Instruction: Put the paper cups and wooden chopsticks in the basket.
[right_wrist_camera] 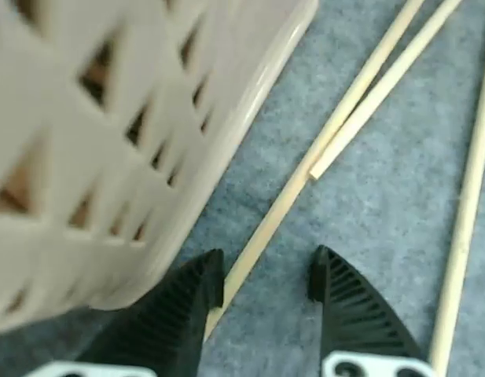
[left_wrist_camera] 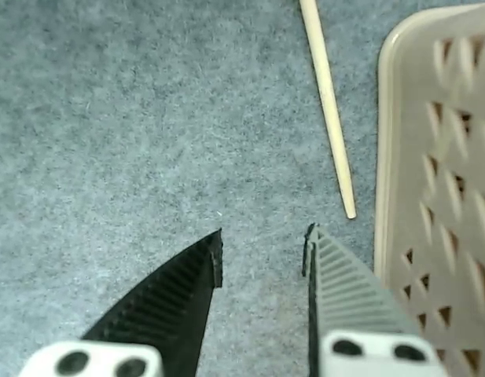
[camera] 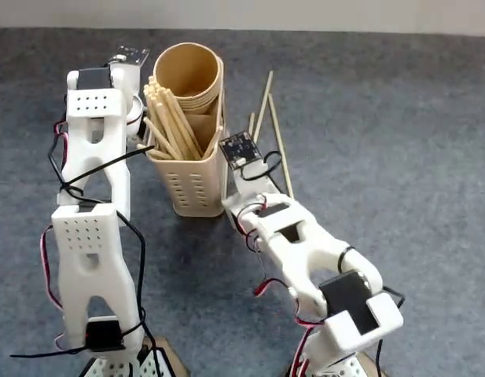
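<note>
Beige perforated basket point(camera: 196, 184) holds stacked tan paper cups point(camera: 189, 71) and pale bundled chopsticks point(camera: 170, 118). Left gripper point(left_wrist_camera: 263, 236): fingers apart, empty. Right gripper point(right_wrist_camera: 267, 255): fingers apart, loose chopstick point(right_wrist_camera: 305, 169) between.

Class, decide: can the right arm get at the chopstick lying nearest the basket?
Probably yes: the right gripper hangs open over that chopstick, though another chopstick's end lies on it and the basket wall crowds one side.

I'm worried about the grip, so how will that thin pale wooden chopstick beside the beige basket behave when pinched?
The thin pale wooden chopstick looks straight and slender, so probably stiff and very light. Being narrow, it may pivot or slip in the open right gripper. The fuzzy grey carpet should keep it from rolling far.
</note>
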You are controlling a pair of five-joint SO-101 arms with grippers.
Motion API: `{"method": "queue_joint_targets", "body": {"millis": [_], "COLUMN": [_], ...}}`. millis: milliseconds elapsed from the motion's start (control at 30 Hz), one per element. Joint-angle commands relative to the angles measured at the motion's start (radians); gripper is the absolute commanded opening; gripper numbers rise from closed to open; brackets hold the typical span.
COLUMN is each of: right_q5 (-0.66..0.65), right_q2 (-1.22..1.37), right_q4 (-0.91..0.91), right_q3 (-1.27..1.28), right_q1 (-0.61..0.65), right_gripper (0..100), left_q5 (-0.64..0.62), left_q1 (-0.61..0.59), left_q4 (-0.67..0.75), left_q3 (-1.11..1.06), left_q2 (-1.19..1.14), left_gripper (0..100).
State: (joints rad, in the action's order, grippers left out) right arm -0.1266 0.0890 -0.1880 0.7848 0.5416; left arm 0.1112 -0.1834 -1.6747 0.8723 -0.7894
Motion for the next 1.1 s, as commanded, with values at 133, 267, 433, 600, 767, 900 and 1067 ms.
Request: {"method": "queue_joint_targets", "body": {"millis": [133, 267, 433, 600, 767, 900, 1067], "right_q5": [-0.008, -0.006, 0.046, 0.049, 0.049, 0.051, 0.081], "right_q2": [0.016, 0.013, -0.05, -0.288, -0.581, -0.768, -0.839], "right_q4": [-0.262, -0.308, -0.315, -0.351, -0.466, -0.504, -0.501], "right_q3": [-0.113, -0.117, -0.142, -0.15, -0.206, -0.309, -0.504], "right_q1": [-0.015, -0.05, -0.093, -0.142, -0.163, -0.166, -0.097], "right_gripper": [18.7, 8.9, 0.6, 0.4, 0.4, 0.4, 0.4], "left_q5": [-0.006, -0.006, -0.006, -0.006, -0.058, -0.06, -0.06], "left_q1": [0.01, 0.012, 0.012, 0.005, 0.002, 0.002, 0.004], "left_q4": [-0.006, -0.005, -0.003, 0.0, 0.002, 0.002, 0.002], "left_q3": [0.035, 0.035, 0.035, 0.041, 0.042, 0.042, 0.042], "left_q2": [0.01, 0.01, 0.008, -0.028, -0.031, -0.031, -0.035], "left_gripper": [19, 19, 19, 19, 19, 19, 19]}}
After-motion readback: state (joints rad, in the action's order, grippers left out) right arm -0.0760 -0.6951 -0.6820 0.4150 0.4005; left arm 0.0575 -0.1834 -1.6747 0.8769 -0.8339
